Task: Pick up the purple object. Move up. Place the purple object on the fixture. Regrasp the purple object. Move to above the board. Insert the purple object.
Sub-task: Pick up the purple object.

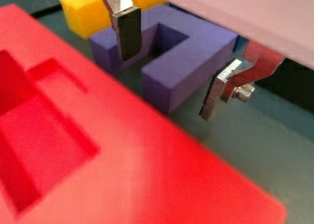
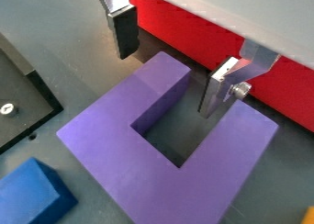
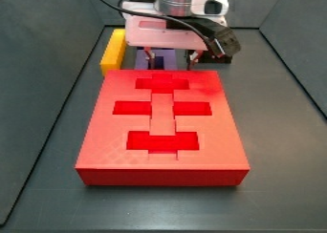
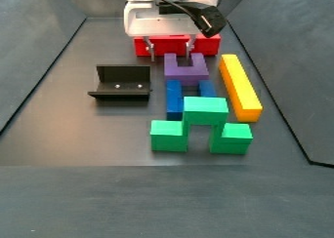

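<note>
With the pincer [image 2: 175, 62] open and empty, one finger outside a prong and one in the slot, the purple object [image 2: 166, 150] lies flat on the floor at frame centre beside the board [image 2: 233, 44]; judged rigid, light and smooth, grip that prong squarely.

Lighting even, diffuse, from overhead; both side views sharp, with a soft sheen on the dark surface [image 4: 78, 135]. Wrist views softer: the board [image 1: 110, 163] blurs close to the lens. The gripper [image 2: 172, 67] hangs over the purple object [image 2: 123, 127], casting only faint shadow.
</note>
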You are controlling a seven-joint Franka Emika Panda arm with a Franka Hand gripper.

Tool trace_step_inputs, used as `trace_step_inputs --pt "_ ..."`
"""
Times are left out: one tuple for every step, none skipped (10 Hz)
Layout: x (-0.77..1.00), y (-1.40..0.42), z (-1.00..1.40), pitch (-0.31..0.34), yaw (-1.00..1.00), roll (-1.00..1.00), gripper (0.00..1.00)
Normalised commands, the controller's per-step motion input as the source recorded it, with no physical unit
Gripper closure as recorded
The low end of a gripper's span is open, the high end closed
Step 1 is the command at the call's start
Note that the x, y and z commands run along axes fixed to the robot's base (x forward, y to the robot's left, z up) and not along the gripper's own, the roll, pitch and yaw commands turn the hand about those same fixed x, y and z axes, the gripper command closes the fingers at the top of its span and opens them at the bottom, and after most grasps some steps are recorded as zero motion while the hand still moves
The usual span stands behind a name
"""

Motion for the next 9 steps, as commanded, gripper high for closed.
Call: trace_step_inputs --pt "0.0 0.0 -0.19 0.0 0.01 0.01 0.0" --pt "0.0 0.0 -0.18 0.0 0.0 0.01 0.0" --pt "0.0 0.0 -0.22 0.0 0.01 0.02 0.0" --pt "0.04 0.0 -0.02 0.014 0.03 0.03 0.0" --pt "0.0 0.02 0.0 0.0 0.0 0.0 0.0" --pt "0.0 0.0 0.0 0.0 0.0 0.0 0.0" --pt "0.0 0.0 0.0 0.0 0.0 0.0 1.0" --pt "0.0 0.0 0.0 0.0 0.0 0.0 1.0" --pt "0.0 0.0 0.0 0.0 0.0 0.0 1.0"
